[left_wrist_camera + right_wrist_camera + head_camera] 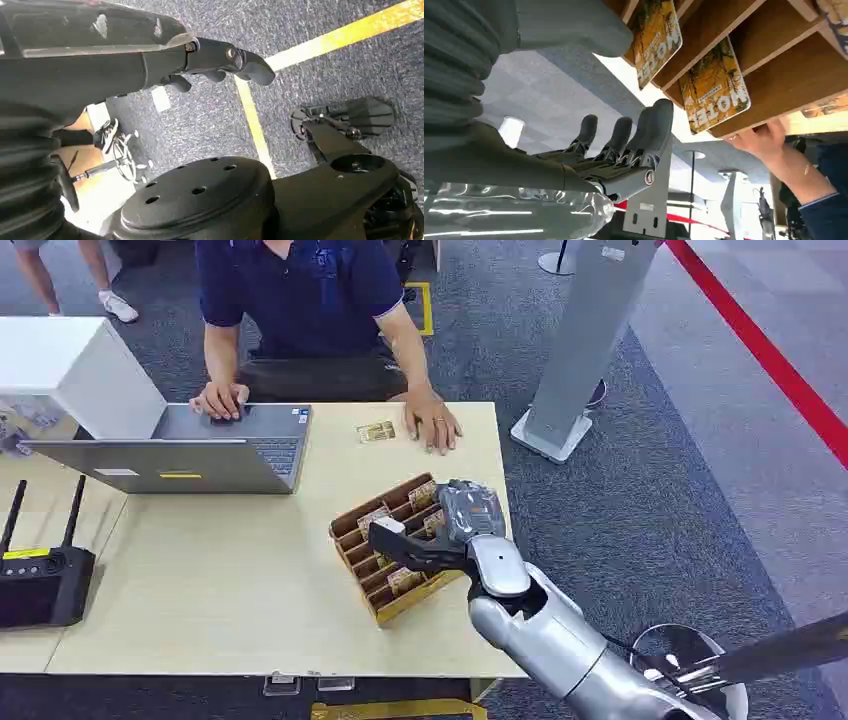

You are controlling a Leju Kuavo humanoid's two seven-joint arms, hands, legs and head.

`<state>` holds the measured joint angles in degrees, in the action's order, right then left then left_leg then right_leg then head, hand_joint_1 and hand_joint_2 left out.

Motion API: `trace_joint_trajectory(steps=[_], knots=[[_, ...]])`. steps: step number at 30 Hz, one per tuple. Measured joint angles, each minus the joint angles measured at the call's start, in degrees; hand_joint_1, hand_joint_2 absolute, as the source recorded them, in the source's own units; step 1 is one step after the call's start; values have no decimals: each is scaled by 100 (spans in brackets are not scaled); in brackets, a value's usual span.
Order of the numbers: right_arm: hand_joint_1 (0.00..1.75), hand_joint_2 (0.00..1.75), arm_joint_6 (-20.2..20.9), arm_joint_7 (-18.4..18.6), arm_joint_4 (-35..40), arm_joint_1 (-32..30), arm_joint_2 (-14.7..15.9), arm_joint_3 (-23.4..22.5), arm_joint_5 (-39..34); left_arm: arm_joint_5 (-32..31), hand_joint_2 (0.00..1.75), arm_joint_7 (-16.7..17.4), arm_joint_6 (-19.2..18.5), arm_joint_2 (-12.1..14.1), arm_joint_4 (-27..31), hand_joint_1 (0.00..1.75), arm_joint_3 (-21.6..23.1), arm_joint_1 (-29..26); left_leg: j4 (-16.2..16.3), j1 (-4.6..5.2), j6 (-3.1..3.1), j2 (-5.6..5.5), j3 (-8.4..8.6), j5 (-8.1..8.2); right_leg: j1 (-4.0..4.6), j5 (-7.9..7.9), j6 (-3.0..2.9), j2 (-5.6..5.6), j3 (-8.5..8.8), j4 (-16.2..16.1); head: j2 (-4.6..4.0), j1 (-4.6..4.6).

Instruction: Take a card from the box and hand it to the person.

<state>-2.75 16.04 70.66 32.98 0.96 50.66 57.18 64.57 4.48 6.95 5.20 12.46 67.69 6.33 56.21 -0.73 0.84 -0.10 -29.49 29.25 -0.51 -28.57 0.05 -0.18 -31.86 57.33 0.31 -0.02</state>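
The box, a slotted wooden tray, lay tilted at the centre of the head view, near the right edge of the pale table. Its slots held several cards; in the right wrist view two of them were seen close, yellow-brown and printed with "HOTEL", the lettering turned upside down there. One more card lay flat on the table above the box, apart from it, just beside the person's hand.

The right hand hung over the box with its dark fingers stretched out and apart from the thumb, gripping nothing; whether they touched the box could not be told. The left hand showed in the left wrist view over grey carpet crossed by a yellow line, fingers loosely curled and nothing in them.

The person, in a dark blue shirt, sat at the top centre, the other hand on a grey laptop. A black remote controller with two antennas stood at the lower left, a white box at the upper left. A grey stand rose at the upper right beside a red barrier belt.
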Motion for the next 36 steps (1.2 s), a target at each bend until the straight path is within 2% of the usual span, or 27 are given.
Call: trace_joint_trajectory(steps=[15, 29, 36], knots=[[82, 175, 26, 24, -4, -32, 52, 28, -15, -11, 175, 0, -9, 2, 0, 0, 7, 1, 0, 0, 0, 0, 0, 0, 0, 0, 0, 0, 0, 0, 0, 0], [79, 175, -22, -166, -181, -27, -15, 114, -44, 79, 175, 2, 11, 2, 0, 0, 7, 1, 0, 0, 0, 0, -1, 0, 0, 0, 0, 0, 1, 0, 0, 0], [86, 175, -33, -183, -308, -24, -66, 168, -66, 92, 175, 2, 28, 2, 0, 0, 7, 1, 0, 0, 0, 0, -1, 0, 0, 0, 0, 0, 1, 0, 0, 0]])
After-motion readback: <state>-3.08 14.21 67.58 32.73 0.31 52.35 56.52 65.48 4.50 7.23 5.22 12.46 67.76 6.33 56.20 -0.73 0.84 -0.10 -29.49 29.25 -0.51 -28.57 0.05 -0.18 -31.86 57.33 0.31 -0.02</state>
